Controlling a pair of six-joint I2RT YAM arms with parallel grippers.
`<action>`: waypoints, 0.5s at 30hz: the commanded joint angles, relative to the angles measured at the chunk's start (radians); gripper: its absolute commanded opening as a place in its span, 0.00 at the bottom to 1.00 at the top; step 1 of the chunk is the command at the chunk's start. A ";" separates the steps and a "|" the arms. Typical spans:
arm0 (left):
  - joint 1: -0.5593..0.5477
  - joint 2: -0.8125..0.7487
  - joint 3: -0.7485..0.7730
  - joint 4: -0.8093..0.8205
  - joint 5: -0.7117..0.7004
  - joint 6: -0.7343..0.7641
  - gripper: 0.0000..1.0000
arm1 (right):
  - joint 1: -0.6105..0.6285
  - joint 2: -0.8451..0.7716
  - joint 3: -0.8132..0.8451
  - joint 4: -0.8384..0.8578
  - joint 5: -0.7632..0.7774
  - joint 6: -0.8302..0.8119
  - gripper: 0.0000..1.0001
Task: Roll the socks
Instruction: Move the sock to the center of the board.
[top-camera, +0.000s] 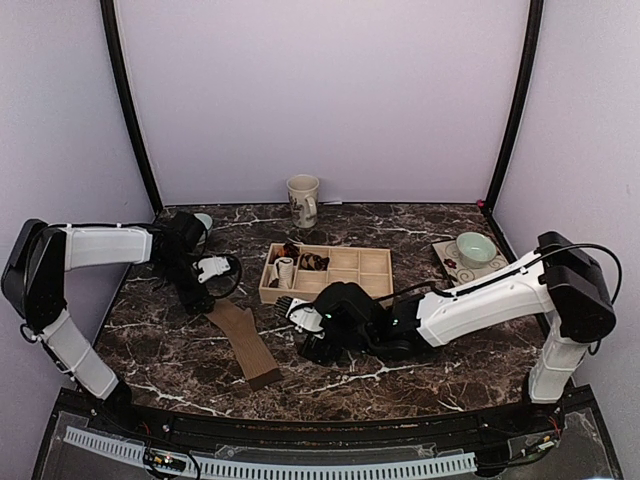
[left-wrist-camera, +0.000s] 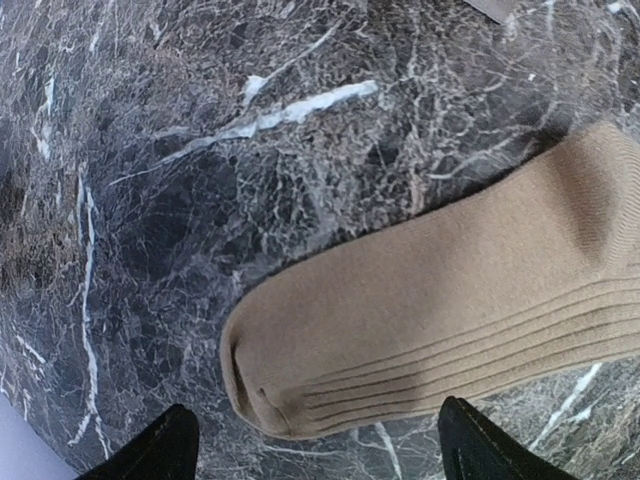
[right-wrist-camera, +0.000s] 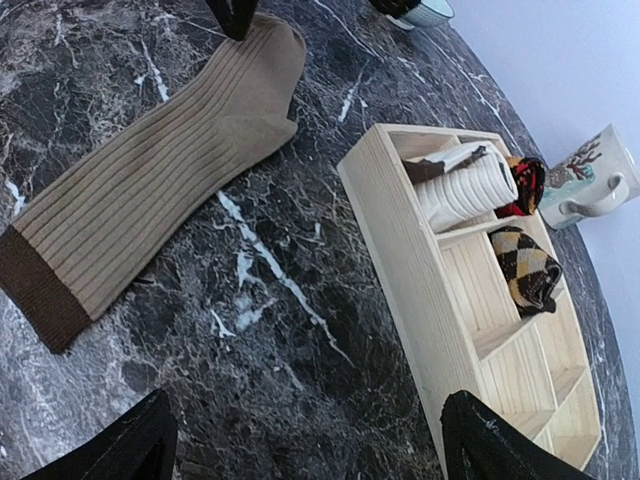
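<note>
Left wrist cam cuts tan sock (left-wrist-camera: 440, 300) off at rt edge.

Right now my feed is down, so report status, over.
Left claw open at tan sock toe. Right claw open, empty. Sock flat, unrolled, nothing on it.
</note>
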 joint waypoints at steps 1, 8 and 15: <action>-0.002 0.054 0.040 0.027 -0.065 -0.017 0.86 | 0.016 0.036 0.087 -0.009 -0.036 -0.006 0.89; -0.003 0.145 0.058 0.075 -0.161 0.002 0.86 | 0.018 -0.063 -0.003 0.142 0.010 -0.055 1.00; -0.012 0.206 0.123 0.103 -0.226 0.021 0.86 | 0.057 0.008 -0.023 0.123 0.109 -0.189 1.00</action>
